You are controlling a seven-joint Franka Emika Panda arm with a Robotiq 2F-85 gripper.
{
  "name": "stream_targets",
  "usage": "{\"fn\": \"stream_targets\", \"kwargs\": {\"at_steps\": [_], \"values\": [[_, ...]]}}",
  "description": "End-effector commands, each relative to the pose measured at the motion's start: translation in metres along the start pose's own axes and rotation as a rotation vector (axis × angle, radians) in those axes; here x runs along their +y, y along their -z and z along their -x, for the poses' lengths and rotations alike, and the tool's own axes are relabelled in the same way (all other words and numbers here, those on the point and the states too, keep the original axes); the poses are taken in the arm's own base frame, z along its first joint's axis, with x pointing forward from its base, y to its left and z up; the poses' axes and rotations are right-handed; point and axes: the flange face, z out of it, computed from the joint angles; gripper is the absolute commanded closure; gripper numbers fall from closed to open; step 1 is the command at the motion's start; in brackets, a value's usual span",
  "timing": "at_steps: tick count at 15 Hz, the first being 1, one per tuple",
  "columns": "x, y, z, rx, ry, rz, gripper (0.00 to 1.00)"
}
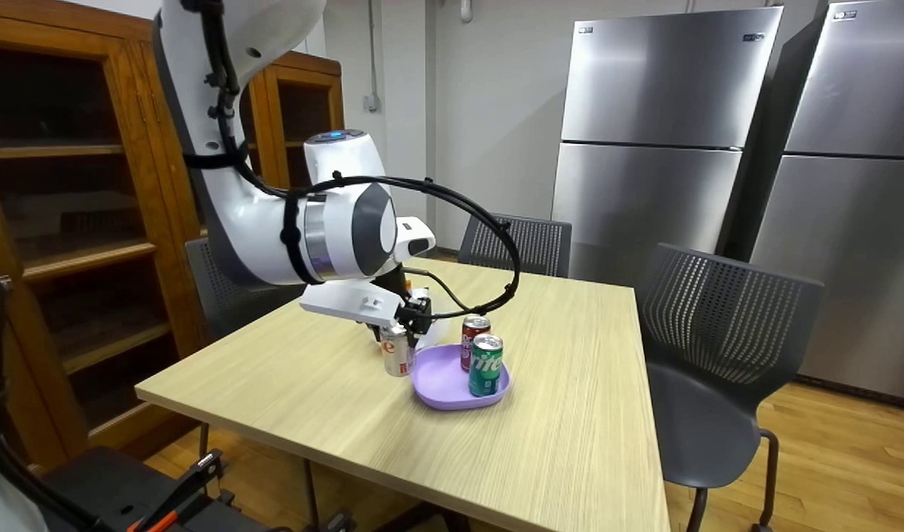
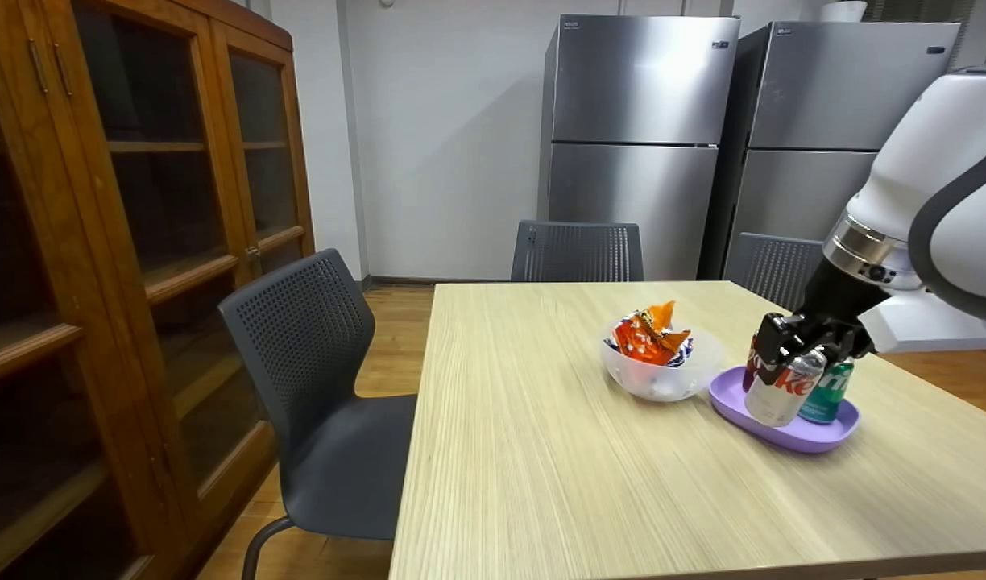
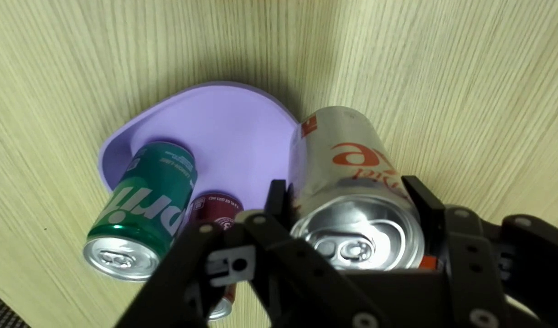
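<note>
Soda can [image 3: 345, 136], silver, cylindrical and metal, sits clamped between the black fingers [image 3: 422, 196] of the robot's gripper [image 3: 348, 193], which stand apart by just its width, one against each side near the lid. It is held tilted at the edge of a shallow lilac plastic tray [image 3: 238, 123], overlapping the rim in the wrist view; whether its base touches tray or table cannot be told. Red lettering gives "Diet" in script and a large "e" in the wrist view, and "ke" in an exterior view.

Inside the tray stands a green metal can [image 3: 147, 196] with white letters, "pri" in the wrist view and "rite" in an exterior view, plus a small "LEMON-LIME". Just beside it is a dark red metal can [image 3: 217, 207] whose fine print includes "FL OZ"; gripper parts cross its middle in the wrist view, and its large lettering is hard to make out.

Near the tray, a translucent white plastic bowl [image 2: 646, 383] holds crumpled orange and blue-and-white wrappers [image 2: 650, 337]; in an exterior view the gripper hides most of it.

All this is on a pale wood-grain table [image 2: 525, 451]. The white robot arm [image 1: 252, 229] is cut off by the frame in both exterior views. Around stand dark grey perforated chairs [image 2: 308, 346], steel refrigerators [image 2: 638, 97] with unreadably small badges, and a brown wooden cabinet [image 2: 217, 121], dim behind its glass.
</note>
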Motion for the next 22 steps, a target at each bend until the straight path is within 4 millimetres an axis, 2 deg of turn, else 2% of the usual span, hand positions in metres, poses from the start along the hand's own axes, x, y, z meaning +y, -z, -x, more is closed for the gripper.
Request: {"fn": "stream_targets", "kwargs": {"at_steps": [1,7,14,22], "values": [[0.013,-0.005,-0.020,0.018,-0.021,-0.008,0.61],[0.036,-0.012,-0.045,0.011,-0.077,-0.025,0.61],[0.066,-0.012,-0.071,-0.074,-0.121,-0.024,0.61],[0.073,-0.025,-0.079,-0.171,-0.114,-0.066,0.61]]}}
